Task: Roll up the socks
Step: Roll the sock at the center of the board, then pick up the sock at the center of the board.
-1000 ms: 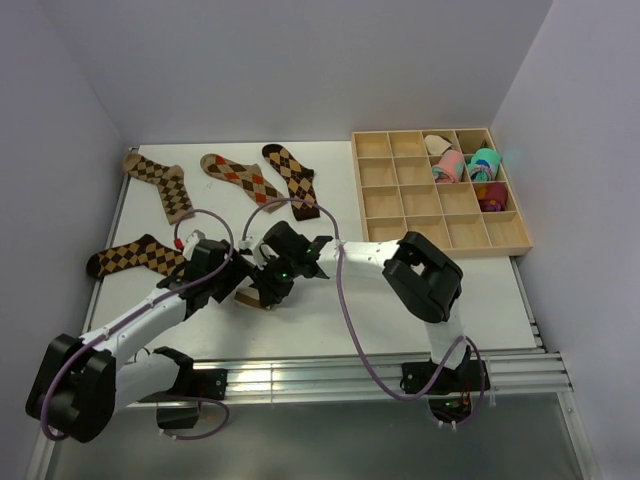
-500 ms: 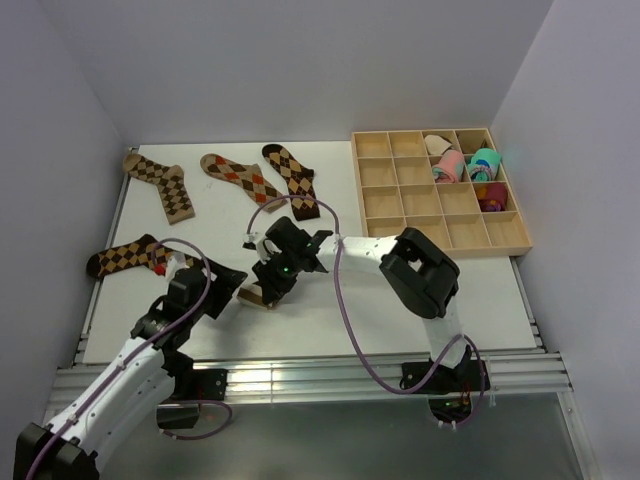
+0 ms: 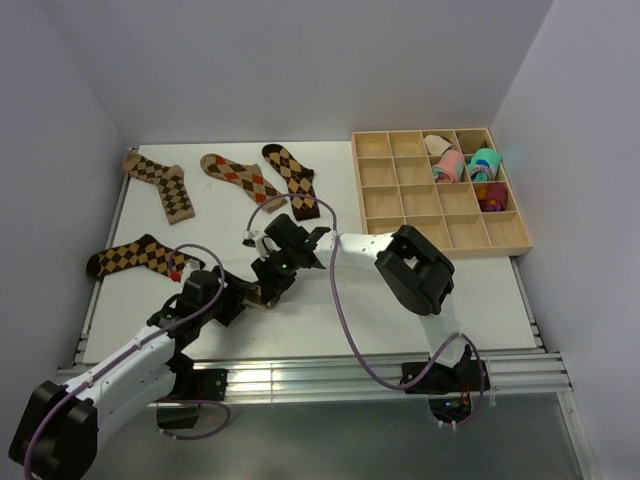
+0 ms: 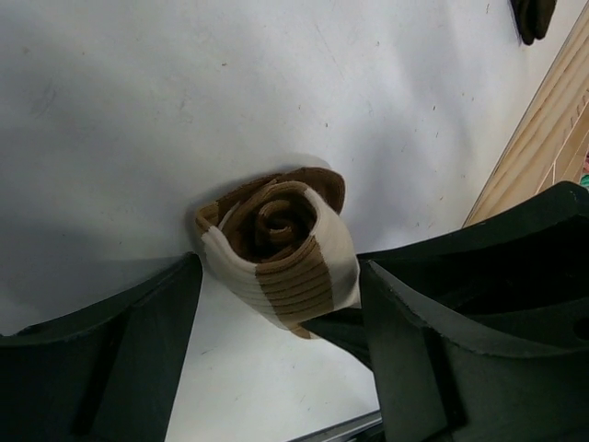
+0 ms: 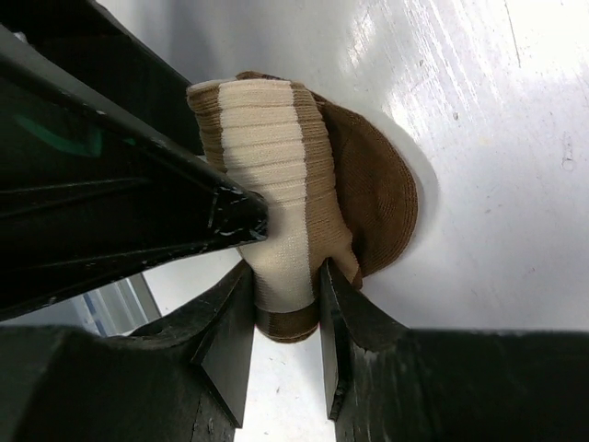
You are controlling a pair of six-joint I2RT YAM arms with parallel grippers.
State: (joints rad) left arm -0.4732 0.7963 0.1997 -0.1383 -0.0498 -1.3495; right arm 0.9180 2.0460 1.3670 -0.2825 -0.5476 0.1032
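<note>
One striped sock roll [image 4: 276, 241] done, right gripper [image 5: 285, 287] clamped on it, left gripper [image 4: 276, 276] spread wide astride it; four argyle socks [image 3: 238, 181] flat, unrolled, 9-to-12 o'clock.

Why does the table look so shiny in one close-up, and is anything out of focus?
Right wrist view: light glares off the table in bright streaks beside the rolled sock. Left wrist view: the sock's spiral is sharp, with a soft shadow beside it; the near fingers look slightly blurred. Top view: even light, faint shadows, no blur.
</note>
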